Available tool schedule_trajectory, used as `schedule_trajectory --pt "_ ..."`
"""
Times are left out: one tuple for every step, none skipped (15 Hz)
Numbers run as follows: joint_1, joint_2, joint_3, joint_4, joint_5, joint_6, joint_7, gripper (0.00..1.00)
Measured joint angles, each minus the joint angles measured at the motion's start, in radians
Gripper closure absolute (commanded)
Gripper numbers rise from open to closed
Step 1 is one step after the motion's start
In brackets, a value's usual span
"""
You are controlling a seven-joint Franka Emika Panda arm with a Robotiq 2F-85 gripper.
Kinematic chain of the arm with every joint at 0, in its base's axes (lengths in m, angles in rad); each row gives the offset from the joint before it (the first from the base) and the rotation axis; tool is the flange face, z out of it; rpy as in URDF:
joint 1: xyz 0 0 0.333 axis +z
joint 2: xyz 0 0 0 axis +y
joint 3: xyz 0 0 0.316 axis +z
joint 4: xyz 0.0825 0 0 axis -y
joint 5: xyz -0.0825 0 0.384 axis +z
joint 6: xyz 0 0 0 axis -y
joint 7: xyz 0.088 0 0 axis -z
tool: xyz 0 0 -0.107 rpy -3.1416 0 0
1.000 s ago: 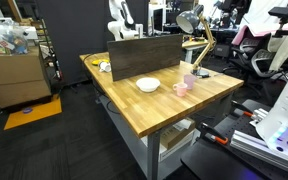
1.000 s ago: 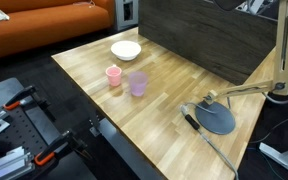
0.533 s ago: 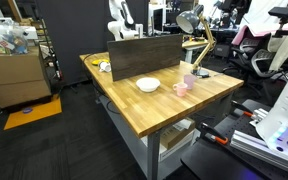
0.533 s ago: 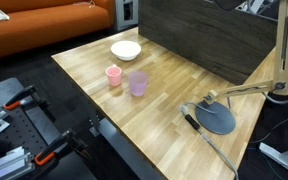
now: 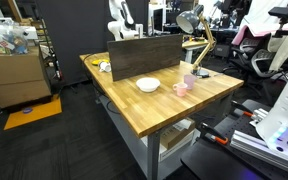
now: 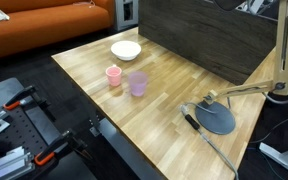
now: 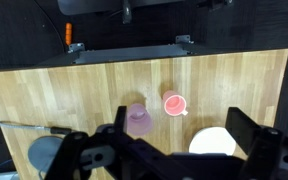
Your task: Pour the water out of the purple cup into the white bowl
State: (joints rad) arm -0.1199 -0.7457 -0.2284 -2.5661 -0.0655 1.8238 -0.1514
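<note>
The purple cup (image 6: 137, 83) stands upright on the wooden table (image 6: 164, 110), right beside the pink cup (image 6: 113, 75). The white bowl (image 6: 126, 50) sits a little beyond them, near the table's edge. All three also show in an exterior view: purple cup (image 5: 190, 82), pink cup (image 5: 180, 88), bowl (image 5: 148, 85). In the wrist view my gripper (image 7: 181, 135) is open and empty, high above the table. The purple cup (image 7: 138, 122) lies by its left finger, the pink cup (image 7: 174, 104) between the fingers, the bowl (image 7: 216, 142) towards the right finger.
A desk lamp with a round dark base (image 6: 216, 117) stands on the table near the cups, its head (image 5: 189, 20) raised high. A dark wooden panel (image 6: 204, 35) stands upright across the middle of the table. An orange sofa (image 6: 44, 25) lies beyond the table.
</note>
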Motion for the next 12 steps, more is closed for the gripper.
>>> schedule_trajectory --pt "-0.005 0.018 -0.011 0.002 0.012 -0.014 0.019 0.0" --pt "-0.012 0.04 -0.023 0.005 0.021 -0.026 0.036 0.0" --pt "-0.023 0.067 -0.036 0.009 0.027 -0.028 0.055 0.0" --pt "-0.036 0.097 -0.046 0.016 0.033 -0.028 0.077 0.0" --pt "-0.052 0.128 -0.053 0.025 0.035 -0.024 0.103 0.0" --pt "-0.07 0.157 -0.054 0.032 0.033 -0.007 0.124 0.0" --pt "-0.085 0.178 -0.054 0.037 0.033 0.008 0.134 0.0" --pt "-0.089 0.188 -0.054 0.041 0.033 0.012 0.139 0.0" --pt "-0.089 0.189 -0.053 0.043 0.033 0.012 0.144 0.0" --pt "-0.089 0.188 -0.052 0.044 0.033 0.012 0.148 0.0" --pt "-0.089 0.188 -0.051 0.045 0.033 0.012 0.15 0.0" --pt "-0.089 0.188 -0.051 0.045 0.033 0.012 0.151 0.0"
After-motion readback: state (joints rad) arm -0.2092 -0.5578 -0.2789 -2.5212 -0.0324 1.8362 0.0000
